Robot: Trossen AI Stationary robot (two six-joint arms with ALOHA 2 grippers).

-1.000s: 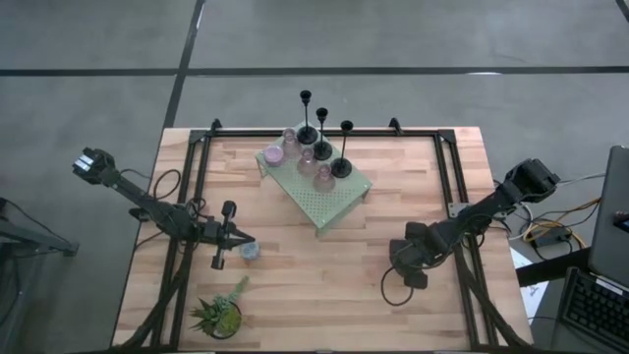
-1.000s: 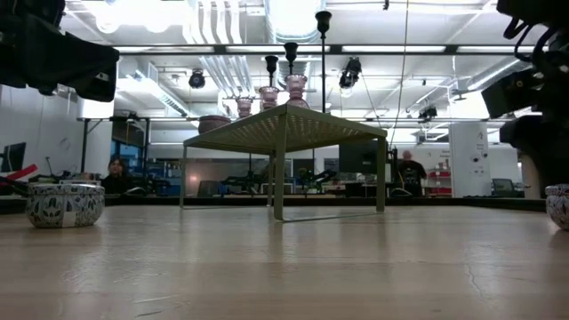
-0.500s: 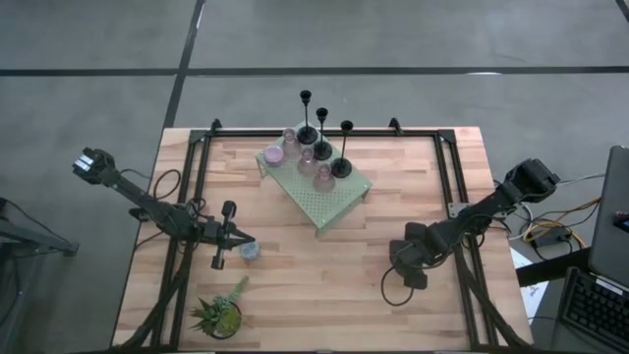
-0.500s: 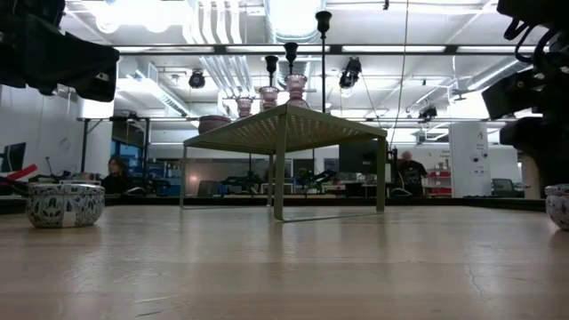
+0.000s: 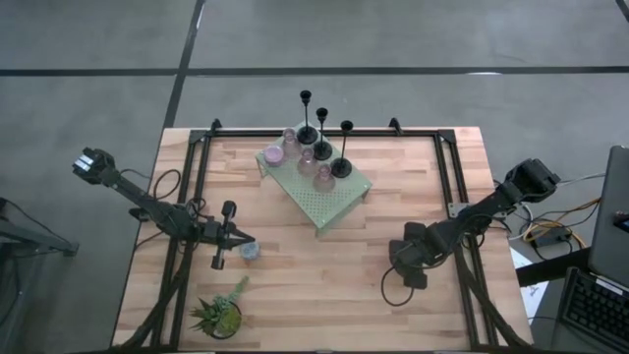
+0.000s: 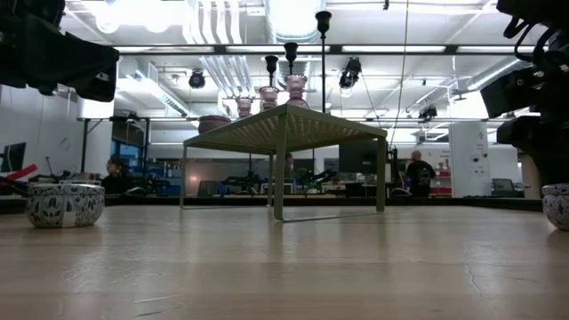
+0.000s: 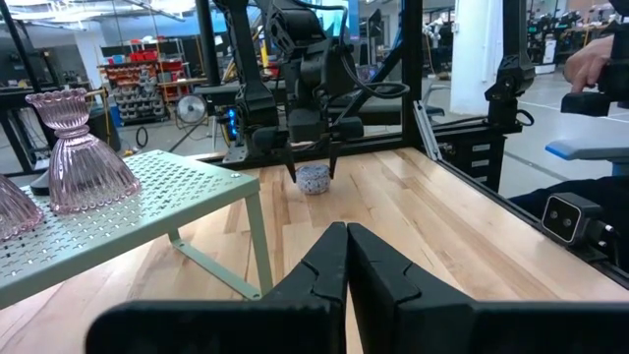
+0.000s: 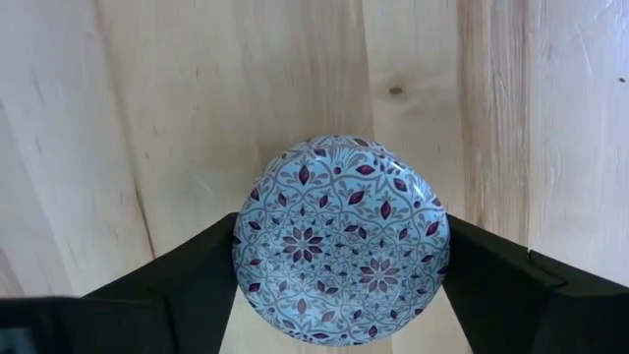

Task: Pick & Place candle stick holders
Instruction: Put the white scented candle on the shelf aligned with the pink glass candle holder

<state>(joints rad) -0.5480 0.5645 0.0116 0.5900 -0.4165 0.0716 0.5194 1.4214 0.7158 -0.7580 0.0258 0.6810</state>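
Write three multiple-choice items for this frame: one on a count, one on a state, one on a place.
1. Black tall-stemmed holders on the green stand: A two; B three; C five.
2. The left pincer is: A wide open; B shut, empty; C shut on a pink holder.
3. The patterned cup flanked by the right pincer sits: A on the stand; B on the table wood; C in the left pincer.
Key: B, three stems rise there; B, its fingers meet with nothing between; B, wood shows all round the cup.
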